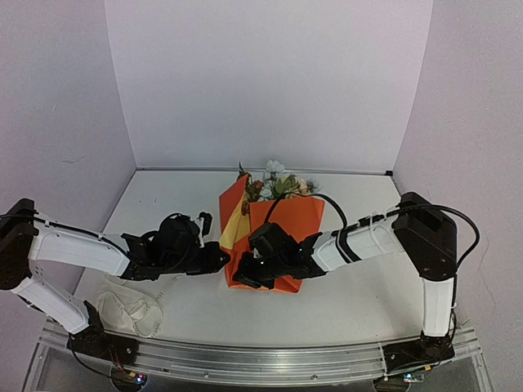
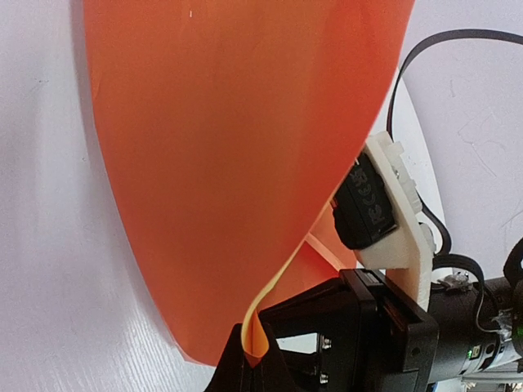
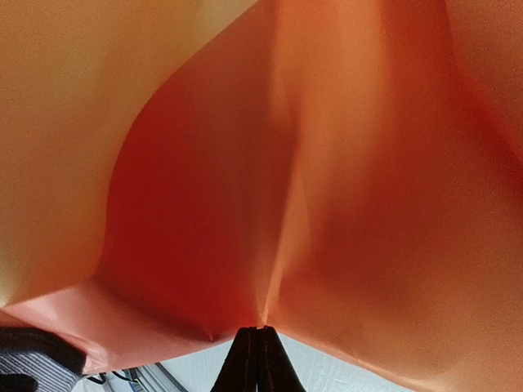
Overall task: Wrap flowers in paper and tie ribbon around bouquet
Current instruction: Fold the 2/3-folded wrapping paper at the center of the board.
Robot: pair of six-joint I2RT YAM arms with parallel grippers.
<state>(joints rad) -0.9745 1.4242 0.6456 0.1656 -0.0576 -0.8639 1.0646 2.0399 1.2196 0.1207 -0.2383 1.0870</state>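
left end effector [image 2: 255, 359]: paper [image 2: 245, 163] edge clamped
right end effector [image 3: 259, 355]: paper fold pinched tight
risk: paper could get ripped if tugged both ways

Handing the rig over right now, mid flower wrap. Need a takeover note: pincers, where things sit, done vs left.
Grips: left pincer shut on the paper at its raised left flap, yellow face showing. The right pincer is shut on the paper's near edge.
Things: flowers lie on the paper, heads poking past its far end. The ribbon is in a loose heap by the left arm's base, untouched.
Done: flowers placed, folding begun.
Left: close the wrap, tie the ribbon.
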